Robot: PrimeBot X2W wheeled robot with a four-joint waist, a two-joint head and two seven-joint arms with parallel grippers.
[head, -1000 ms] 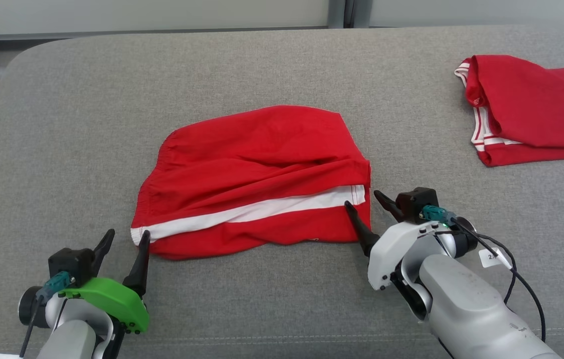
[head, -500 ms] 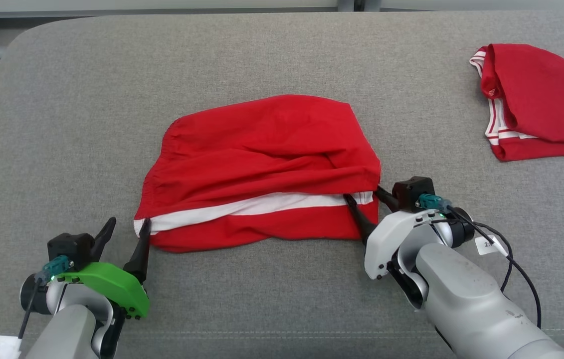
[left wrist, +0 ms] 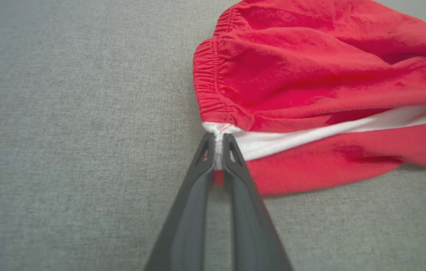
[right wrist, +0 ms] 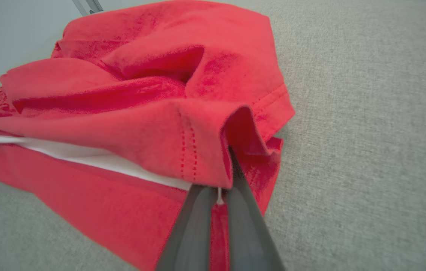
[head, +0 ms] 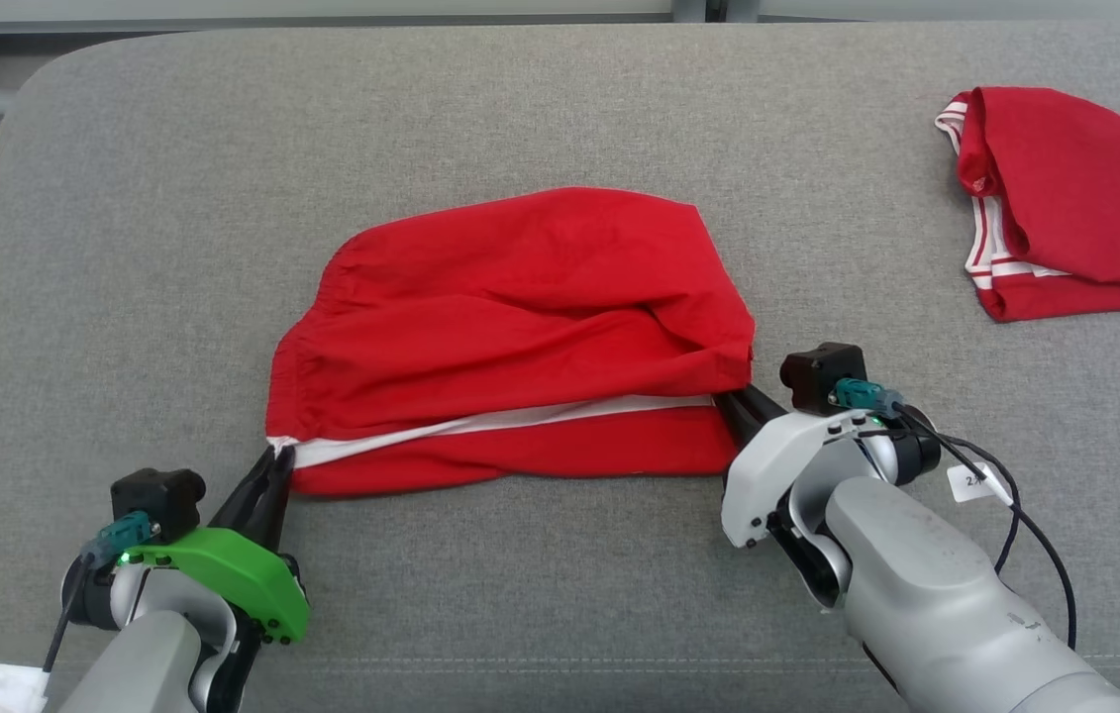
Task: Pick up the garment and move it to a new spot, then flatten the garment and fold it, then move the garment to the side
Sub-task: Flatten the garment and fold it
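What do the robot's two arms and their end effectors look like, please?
Both arms are pale grey, each end effector bearing two long, dark, tapering fingers. The left end effector has a bright green wrist cover; the right end effector has a white cover, a looping black cable and a small white tag.

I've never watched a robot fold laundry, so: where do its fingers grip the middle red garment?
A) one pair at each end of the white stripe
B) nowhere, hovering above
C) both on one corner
A: the left fingers pinch the left end of the white stripe, and the right fingers its right end, on the red garment.
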